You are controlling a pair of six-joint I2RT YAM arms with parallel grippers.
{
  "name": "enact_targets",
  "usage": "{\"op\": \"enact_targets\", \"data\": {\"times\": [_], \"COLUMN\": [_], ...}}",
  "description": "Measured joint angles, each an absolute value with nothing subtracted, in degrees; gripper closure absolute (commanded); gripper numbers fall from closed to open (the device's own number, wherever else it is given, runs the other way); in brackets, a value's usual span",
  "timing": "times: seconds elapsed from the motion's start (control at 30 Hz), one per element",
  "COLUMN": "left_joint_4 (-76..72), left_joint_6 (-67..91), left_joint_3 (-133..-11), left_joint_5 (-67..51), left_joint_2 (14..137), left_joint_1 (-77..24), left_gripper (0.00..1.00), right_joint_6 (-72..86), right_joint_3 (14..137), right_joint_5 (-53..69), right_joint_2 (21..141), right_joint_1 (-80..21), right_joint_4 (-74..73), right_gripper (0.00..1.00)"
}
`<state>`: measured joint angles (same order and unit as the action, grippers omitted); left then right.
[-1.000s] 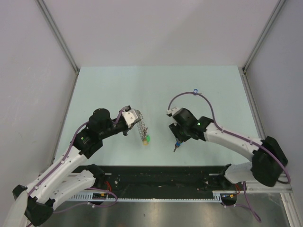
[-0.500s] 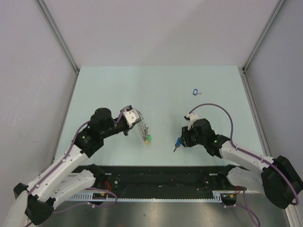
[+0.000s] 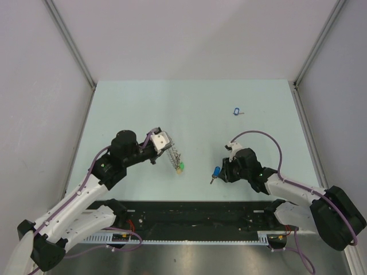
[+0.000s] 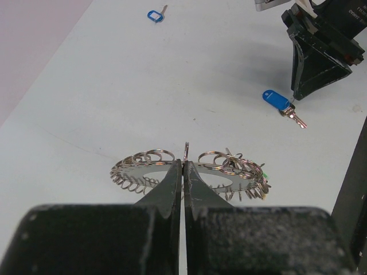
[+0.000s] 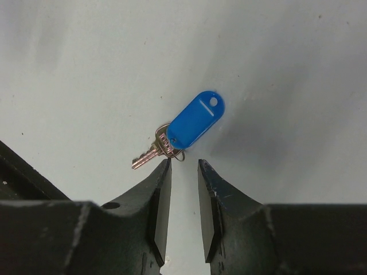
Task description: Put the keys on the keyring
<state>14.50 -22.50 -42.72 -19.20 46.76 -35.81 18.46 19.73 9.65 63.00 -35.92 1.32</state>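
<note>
My right hand [image 5: 183, 165] has come down to the near key and is narrowly parted, holding nothing. My left hand [image 4: 183, 167] clamps the one keyring [image 4: 140, 166]. Two keys lie on the desk [image 3: 132, 109]: near key [image 5: 192, 123], far key [image 3: 236, 111].

Right gripper [image 5: 182, 164] came down to blue-tagged key [image 5: 186, 129].

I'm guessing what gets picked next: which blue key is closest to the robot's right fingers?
The near blue key, lying right at the tips of the right fingers. The other blue key sits far back.
</note>
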Motion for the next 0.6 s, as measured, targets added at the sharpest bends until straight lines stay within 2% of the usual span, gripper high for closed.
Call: {"op": "enact_targets", "data": {"times": [0.6], "left_joint_4": [14.41], "left_joint_6": [-22.50], "left_joint_3": [-42.70], "left_joint_5": [-19.22], "left_joint_2": [46.98], "left_joint_1": [-35.79], "left_gripper": [1.00], "right_joint_6": [17.93], "right_joint_3": [19.64], "right_joint_5": [12.82], "right_joint_2": [68.12], "right_joint_1": [-34.81], "right_joint_4": [5.37], "right_gripper": [0.76]}}
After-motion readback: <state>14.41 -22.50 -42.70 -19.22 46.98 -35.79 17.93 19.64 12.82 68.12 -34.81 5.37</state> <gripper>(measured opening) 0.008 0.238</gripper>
